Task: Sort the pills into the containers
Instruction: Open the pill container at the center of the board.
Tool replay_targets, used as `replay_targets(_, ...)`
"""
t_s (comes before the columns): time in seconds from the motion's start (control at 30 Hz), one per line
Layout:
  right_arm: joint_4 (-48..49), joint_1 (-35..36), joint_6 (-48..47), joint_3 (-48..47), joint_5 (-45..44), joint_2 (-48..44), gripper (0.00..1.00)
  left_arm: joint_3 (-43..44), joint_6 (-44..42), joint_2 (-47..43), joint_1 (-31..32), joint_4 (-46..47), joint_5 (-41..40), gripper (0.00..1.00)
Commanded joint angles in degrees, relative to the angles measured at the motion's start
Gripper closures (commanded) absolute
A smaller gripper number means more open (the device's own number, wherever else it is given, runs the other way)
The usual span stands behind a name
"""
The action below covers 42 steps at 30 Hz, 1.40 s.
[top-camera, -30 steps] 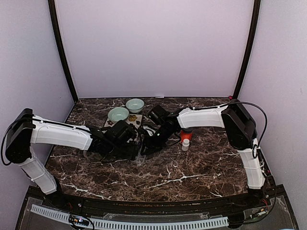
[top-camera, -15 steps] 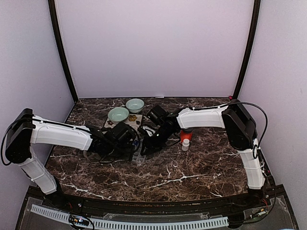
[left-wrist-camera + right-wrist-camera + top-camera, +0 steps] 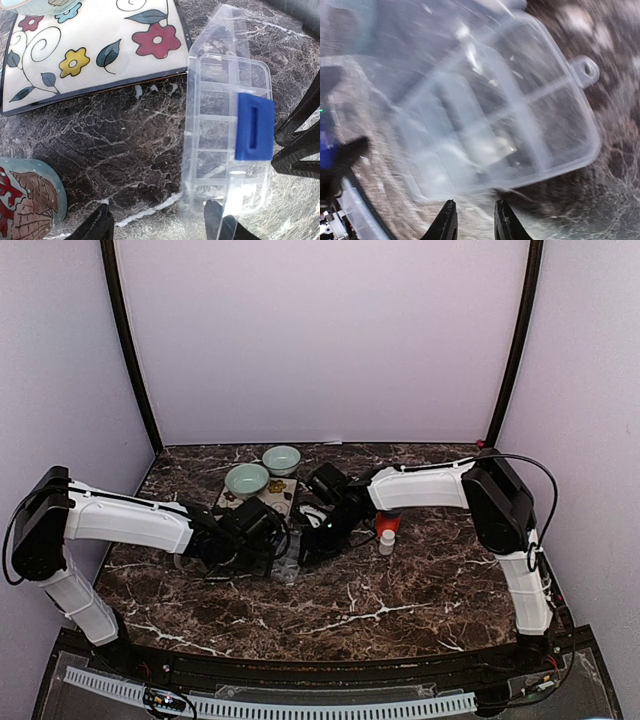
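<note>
The clear plastic organiser box [image 3: 225, 125] with a blue latch [image 3: 254, 127] lies on the dark marble table, its grid cells showing empty. In the top view the organiser [image 3: 289, 566] sits between both grippers. My left gripper [image 3: 156, 226] is open wide, its right finger at the box's near corner and its left finger over bare marble. My right gripper [image 3: 474, 227] is open by a narrow gap, just below the edge of the blurred clear box [image 3: 495, 120], with nothing between its fingers. No pills lie on the flowered tile.
A flowered tile [image 3: 90, 45] lies beyond the box. Two pale green bowls [image 3: 246, 478] [image 3: 281, 457] stand at the back. A shell-patterned cup [image 3: 25, 197] is by my left finger. A small white bottle [image 3: 386, 542] and a red cap [image 3: 388, 523] stand on the right.
The left gripper has shifted slightly to the left at the organiser box. The right wrist view is blurred by motion.
</note>
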<state>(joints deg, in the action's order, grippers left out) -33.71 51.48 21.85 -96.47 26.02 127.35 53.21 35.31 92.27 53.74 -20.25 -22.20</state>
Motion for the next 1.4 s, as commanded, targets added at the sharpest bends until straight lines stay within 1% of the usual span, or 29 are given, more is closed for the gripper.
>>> replay_targets(0.0, -4.7, 0.5, -0.4, 2.6, -6.4, 2.4, 0.74, 0.9, 0.5, 0.7, -0.5, -1.8, -0.9, 0.35)
replay_targets(0.27, -6.0, 0.4, -0.9, 1.4, -8.0, 2.3, 0.74, 0.5, -0.9, 1.9, -0.9, 0.1, 0.6, 0.35)
replay_targets(0.53, -6.9, -0.5, -2.5, 1.1, -16.0, -2.3, 0.72, -2.1, -3.2, 0.1, -1.6, 4.9, 2.4, 0.36)
replay_targets(0.63, -6.7, -1.3, -4.0, 1.2, -18.5, -3.8, 0.68, -3.8, -4.4, -0.6, -2.0, 7.5, 4.4, 0.37)
replay_targets(0.77, -4.4, -2.0, -7.4, 2.3, -21.0, -6.1, 0.59, -5.1, -6.8, -0.6, -2.4, 10.3, 7.2, 0.38)
replay_targets(0.87, -3.2, -1.9, -10.8, 2.2, -21.7, -7.2, 0.54, -5.8, -9.4, -0.8, -2.6, 12.6, 9.8, 0.39)
replay_targets(1.03, -1.6, -2.0, -15.7, 1.6, -21.7, -8.1, 0.5, -7.0, -14.2, -2.0, -3.2, 16.5, 13.8, 0.42)
replay_targets(1.2, 0.4, -2.0, -19.6, 2.4, -21.4, -9.3, 0.49, -6.6, -17.9, -2.1, -3.8, 16.9, 15.8, 0.46)
replay_targets(1.37, 1.7, -1.9, -21.5, 2.2, -21.1, -9.4, 0.48, -6.6, -20.6, -1.7, -4.9, 17.7, 17.8, 0.5)
